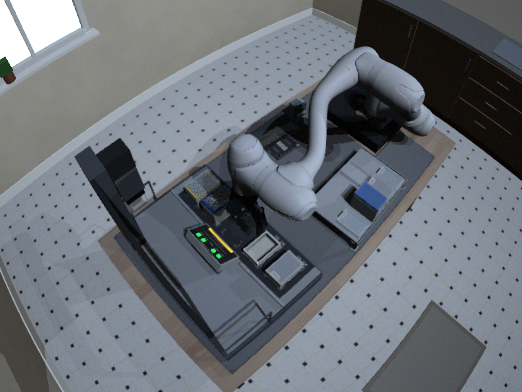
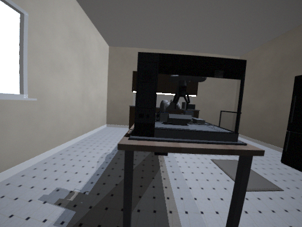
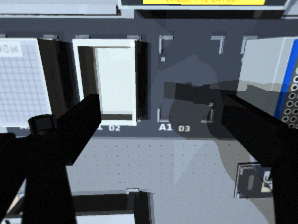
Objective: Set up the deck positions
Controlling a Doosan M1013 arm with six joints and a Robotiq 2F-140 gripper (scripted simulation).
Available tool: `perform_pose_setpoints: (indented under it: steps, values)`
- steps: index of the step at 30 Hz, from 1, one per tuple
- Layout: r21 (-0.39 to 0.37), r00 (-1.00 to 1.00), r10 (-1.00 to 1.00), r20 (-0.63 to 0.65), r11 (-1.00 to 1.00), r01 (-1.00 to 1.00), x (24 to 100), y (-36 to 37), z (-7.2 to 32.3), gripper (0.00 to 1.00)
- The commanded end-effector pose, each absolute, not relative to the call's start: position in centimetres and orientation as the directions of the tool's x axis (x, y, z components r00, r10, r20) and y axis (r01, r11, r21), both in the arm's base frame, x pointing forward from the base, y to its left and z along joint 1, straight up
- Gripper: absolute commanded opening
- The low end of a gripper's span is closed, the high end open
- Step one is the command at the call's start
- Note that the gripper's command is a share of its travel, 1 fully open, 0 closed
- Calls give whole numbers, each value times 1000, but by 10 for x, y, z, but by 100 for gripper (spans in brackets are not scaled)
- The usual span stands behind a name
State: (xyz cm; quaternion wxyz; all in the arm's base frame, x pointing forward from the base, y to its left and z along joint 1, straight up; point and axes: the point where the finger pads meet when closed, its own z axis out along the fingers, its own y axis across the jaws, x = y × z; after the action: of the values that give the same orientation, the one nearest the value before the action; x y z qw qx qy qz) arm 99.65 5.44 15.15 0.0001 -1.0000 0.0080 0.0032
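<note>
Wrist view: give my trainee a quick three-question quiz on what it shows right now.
1. True or false: the D3 nest holds a plate.
2. Which item sits at D2? A) blue tip rack B) open white reservoir C) sealed block
3. Fill in: the gripper is ____ and holds nothing.

Key: 1 false; 2 B; 3 open.
</note>
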Motion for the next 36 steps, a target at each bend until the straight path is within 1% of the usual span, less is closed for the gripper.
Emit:
perform_pose_setpoints:
  steps: [1, 10, 14, 36]
  values:
    - [-2, 1000, -23, -8, -1000, -23, 997, 77, 153, 79]
    - [-3, 1000, -23, -8, -1000, -23, 998, 122, 153, 79]
    - [-3, 1000, -23, -8, -1000, -23, 998, 131, 153, 79]
    - [-1, 1000, -21, -5, -1000, -21, 998, 128, 154, 79]
